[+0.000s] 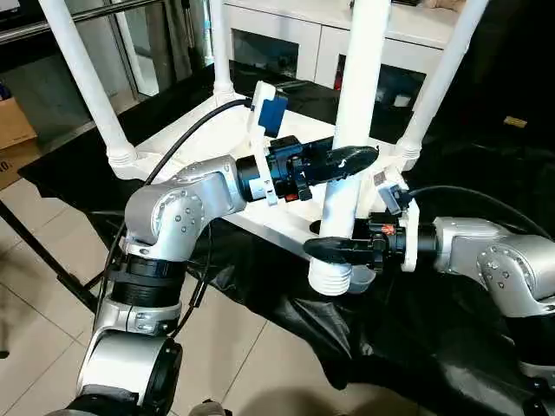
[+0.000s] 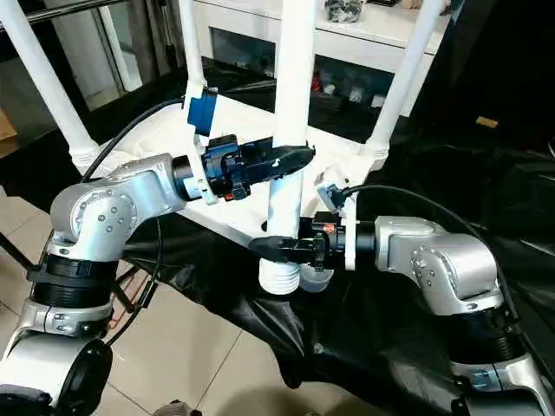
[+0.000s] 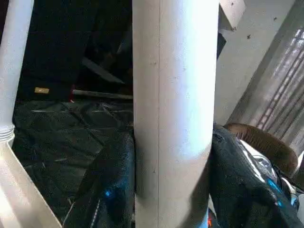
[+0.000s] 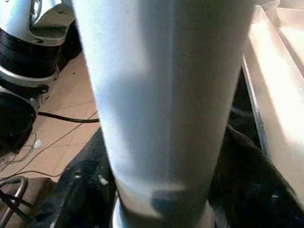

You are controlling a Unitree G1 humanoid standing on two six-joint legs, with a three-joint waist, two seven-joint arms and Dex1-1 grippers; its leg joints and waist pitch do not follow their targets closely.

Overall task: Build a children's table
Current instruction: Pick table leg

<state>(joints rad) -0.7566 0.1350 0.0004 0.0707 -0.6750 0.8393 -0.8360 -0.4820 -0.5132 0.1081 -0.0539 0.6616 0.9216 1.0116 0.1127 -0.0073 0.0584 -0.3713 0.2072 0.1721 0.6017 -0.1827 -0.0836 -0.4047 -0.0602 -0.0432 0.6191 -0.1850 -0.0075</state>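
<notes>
The fourth leg [image 1: 351, 113] stands upright at frame centre, its ribbed foot end just in front of the inverted tabletop [image 1: 178, 143] — three legs already stand in their corner sockets. The left tool [image 1: 342, 162] clasps the leg mid-shaft; the right tool [image 1: 334, 249] brackets it lower, and firm contact there cannot be confirmed. The tube is likely light, stiff and smooth — grip low, near the ribbed end. The target socket is partly hidden behind leg and tools.

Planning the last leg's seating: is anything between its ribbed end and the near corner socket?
Nothing visible blocks it. Both hands, left and right, hold the fourth leg upright; its ribbed end hangs beside the tabletop near edge.
</notes>
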